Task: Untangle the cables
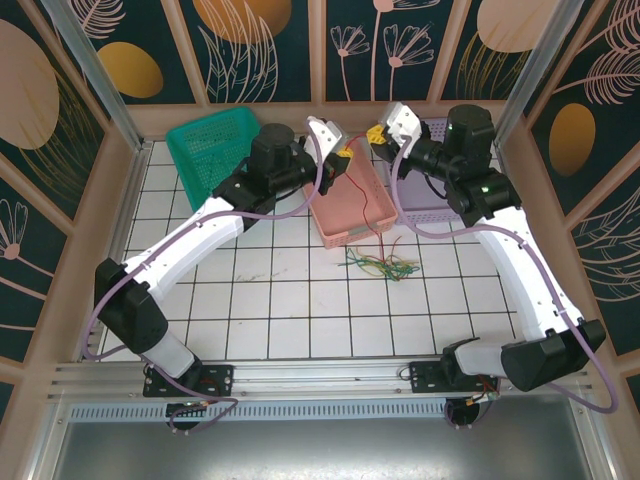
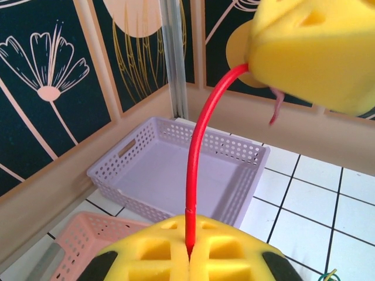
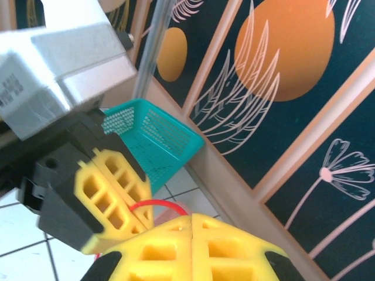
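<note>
Both grippers are raised above the baskets at the back of the table, close together. My left gripper (image 1: 341, 155) (image 2: 188, 252) is shut on a red cable (image 2: 196, 152). That cable arcs a short way up into my right gripper (image 1: 378, 135) (image 3: 192, 223), whose yellow pads (image 2: 316, 52) are shut on it too. In the right wrist view the red cable (image 3: 159, 203) loops between the two grippers. Its loose tail (image 1: 367, 205) hangs down over the pink basket. The other cables (image 1: 381, 266), green, yellow and dark, lie in a small bunch on the tiles.
A pink basket (image 1: 340, 215) (image 2: 73, 237) stands under the grippers, a lilac basket (image 1: 425, 195) (image 2: 176, 175) to its right, and a green basket (image 1: 208, 150) (image 3: 155, 140) at the back left. Wooden walls close in the back and sides.
</note>
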Available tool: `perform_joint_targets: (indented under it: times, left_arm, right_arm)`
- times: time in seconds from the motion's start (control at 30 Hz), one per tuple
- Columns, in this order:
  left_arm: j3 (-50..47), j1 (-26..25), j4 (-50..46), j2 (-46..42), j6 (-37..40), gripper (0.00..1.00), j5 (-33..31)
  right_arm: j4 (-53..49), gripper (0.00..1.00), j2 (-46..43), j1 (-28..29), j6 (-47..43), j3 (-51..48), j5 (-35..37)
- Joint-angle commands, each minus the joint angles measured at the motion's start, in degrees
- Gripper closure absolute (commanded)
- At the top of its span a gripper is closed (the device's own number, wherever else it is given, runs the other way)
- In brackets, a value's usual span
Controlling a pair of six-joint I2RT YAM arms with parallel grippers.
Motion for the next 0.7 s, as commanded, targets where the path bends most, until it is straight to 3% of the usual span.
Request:
perform_joint_targets:
  times: [0.0, 0.03, 0.07, 0.13, 0.27, 0.37, 0.47, 0.6, 0.67]
  left_arm:
    - [2.0, 0.0, -2.7, -1.3, -4.3, 1.0, -0.4]
    - [2.1, 0.3, -2.9, -1.5, -5.7, 1.0, -0.2]
    - [2.4, 0.5, -3.2, -1.4, -7.4, 1.0, -0.1]
    - [3.8, 1.0, -4.4, -0.7, -10.6, 1.0, -0.2]
    - [7.3, 2.0, -8.3, 1.1, -16.0, 1.0, -2.2]
    - [7.7, 2.0, -8.5, 1.2, -18.1, 1.0, -2.8]
    - [8.0, 2.0, -9.0, 1.2, -18.5, 1.0, -2.5]
    - [7.0, 2.0, -9.4, 0.9, -18.0, 1.0, -2.8]
    - [6.5, 2.0, -9.3, 0.7, -17.8, 1.0, -2.9]
  right_arm:
    - [5.2, 1.0, -2.0, 0.0, -3.0, -0.6, 2.2]
    - [6.4, 0.98, -2.0, 0.0, -1.6, -0.5, 2.2]
    - [7.7, 0.8, -2.1, 0.1, 0.4, -0.7, 2.8]
    - [10.7, 0.57, -2.1, 0.1, 8.0, -0.3, 7.3]
    - [12.9, 0.41, -3.2, -0.9, 32.1, 1.6, 13.4]
    - [8.3, 0.4, -2.7, -1.0, 54.4, 4.6, 16.3]
    - [5.1, 0.4, -0.9, -1.0, 82.0, 6.2, 13.0]
    - [14.4, 0.42, 0.2, 3.2, 118.0, -0.6, 12.4]
    - [18.9, 0.42, 1.6, 5.8, 130.2, -3.1, 11.9]
